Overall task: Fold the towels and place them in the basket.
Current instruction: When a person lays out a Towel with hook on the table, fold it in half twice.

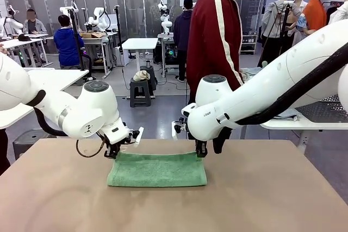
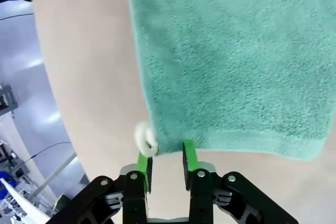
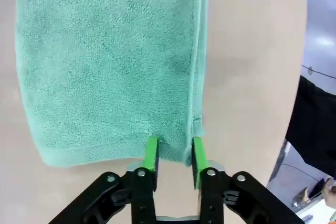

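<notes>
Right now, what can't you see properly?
Left wrist view: a white blob beside the left pincer is too blurred to name.
Both wrist views: the towel is cut off by the top edge.
Front view: the tips of the right pincer are too small to tell whether they touch it.

Mint-green towel (image 1: 156, 170), plain all over, with a tighter woven band along the hem. Under it, the table (image 1: 272, 199) is flat tan. At the towel's far corners, the left gripper (image 2: 167, 153) and right gripper (image 3: 175, 142) are black with bright green pads (image 3: 151, 153). The left arm (image 1: 81, 115) and right arm (image 1: 261, 96) are glossy white, trailing black cable. Beyond the towel, a person (image 1: 215, 36) in a dark red jacket, one white stripe down the sleeve.
</notes>
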Controlling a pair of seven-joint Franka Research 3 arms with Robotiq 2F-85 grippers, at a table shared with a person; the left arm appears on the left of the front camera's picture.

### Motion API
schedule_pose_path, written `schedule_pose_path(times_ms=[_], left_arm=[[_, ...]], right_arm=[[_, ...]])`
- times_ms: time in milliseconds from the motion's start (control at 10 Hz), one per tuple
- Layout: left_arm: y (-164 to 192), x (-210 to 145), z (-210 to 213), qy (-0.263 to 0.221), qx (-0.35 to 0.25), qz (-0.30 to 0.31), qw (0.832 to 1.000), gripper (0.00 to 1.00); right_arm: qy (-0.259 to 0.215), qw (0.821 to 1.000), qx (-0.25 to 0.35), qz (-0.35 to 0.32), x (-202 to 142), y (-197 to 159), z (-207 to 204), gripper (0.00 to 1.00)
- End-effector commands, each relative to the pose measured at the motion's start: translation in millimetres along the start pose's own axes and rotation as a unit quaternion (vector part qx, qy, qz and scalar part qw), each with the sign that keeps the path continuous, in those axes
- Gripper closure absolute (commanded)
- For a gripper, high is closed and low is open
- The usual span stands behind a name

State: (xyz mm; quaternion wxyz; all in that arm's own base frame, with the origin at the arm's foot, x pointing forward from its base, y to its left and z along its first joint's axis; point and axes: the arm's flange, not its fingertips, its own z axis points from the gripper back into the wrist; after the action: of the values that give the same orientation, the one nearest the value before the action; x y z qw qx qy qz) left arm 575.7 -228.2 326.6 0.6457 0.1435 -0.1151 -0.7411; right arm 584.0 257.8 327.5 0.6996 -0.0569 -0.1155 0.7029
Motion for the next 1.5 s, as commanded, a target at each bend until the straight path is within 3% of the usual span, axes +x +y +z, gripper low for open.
schedule_pose_path(times_ms=[0, 100, 200, 300, 500, 600, 700, 800, 900, 1000, 1100, 1300, 1400], left_arm=[[-6.8, -8.7, 9.3, 0.007, 0.035, 0.005, 0.999, 0.35], [-9.0, -14.0, 26.1, -0.009, 0.026, 0.0, 1.0, 0.5], [-15.1, -20.7, 61.6, -0.032, 0.0, -0.007, 0.999, 0.5], [-22.2, -32.5, 97.4, -0.057, -0.023, 0.007, 0.998, 0.5], [-39.4, -60.2, 146.4, -0.119, -0.028, 0.031, 0.992, 0.5], [-48.6, -76.6, 157.4, -0.151, -0.019, 0.053, 0.987, 0.5], [-55.9, -90.3, 160.9, -0.181, -0.012, 0.057, 0.982, 0.5], [-60.7, -105.7, 162.4, -0.208, -0.007, 0.06, 0.976, 0.5], [-64.4, -123.6, 161.5, -0.252, -0.011, 0.061, 0.966, 0.5], [-66.1, -142.5, 158.2, -0.291, -0.026, 0.077, 0.953, 0.5], [-65.3, -167.6, 149.8, -0.341, -0.048, 0.097, 0.934, 0.5], [-63.8, -202.5, 128.5, -0.425, -0.085, 0.123, 0.893, 0.5], [-64.4, -212.6, 120.1, -0.444, -0.085, 0.149, 0.879, 0.5]], right_arm=[[-0.009, 1.0, -0.024, 0.017, -7.0, 3.6, 13.5, 0.33], [-0.016, 1.0, -0.016, 0.01, -7.9, 8.0, 29.1, 0.28], [-0.035, 0.999, 0.027, -0.018, -10.9, 19.9, 63.3, 0.21], [-0.048, 0.996, 0.051, -0.053, -17.6, 34.6, 102.6, 0.21], [-0.103, 0.986, 0.054, -0.12, -29.4, 63.5, 169.6, 0.21], [-0.16, 0.966, 0.056, -0.198, -36.0, 78.1, 193.7, 0.21], [-0.21, 0.934, 0.057, -0.283, -42.1, 88.6, 207.3, 0.21], [-0.216, 0.903, 0.042, -0.37, -48.7, 96.4, 214.8, 0.21], [-0.25, 0.865, 0.058, -0.432, -54.8, 104.6, 217.8, 0.21], [-0.255, 0.83, 0.08, -0.49, -61.2, 112.2, 215.9, 0.21], [-0.231, 0.804, 0.12, -0.535, -66.3, 118.0, 211.8, 0.21], [-0.183, 0.77, 0.178, -0.585, -67.4, 118.2, 191.2, 0.21], [-0.161, 0.758, 0.21, -0.596, -68.4, 116.5, 175.8, 0.21]])
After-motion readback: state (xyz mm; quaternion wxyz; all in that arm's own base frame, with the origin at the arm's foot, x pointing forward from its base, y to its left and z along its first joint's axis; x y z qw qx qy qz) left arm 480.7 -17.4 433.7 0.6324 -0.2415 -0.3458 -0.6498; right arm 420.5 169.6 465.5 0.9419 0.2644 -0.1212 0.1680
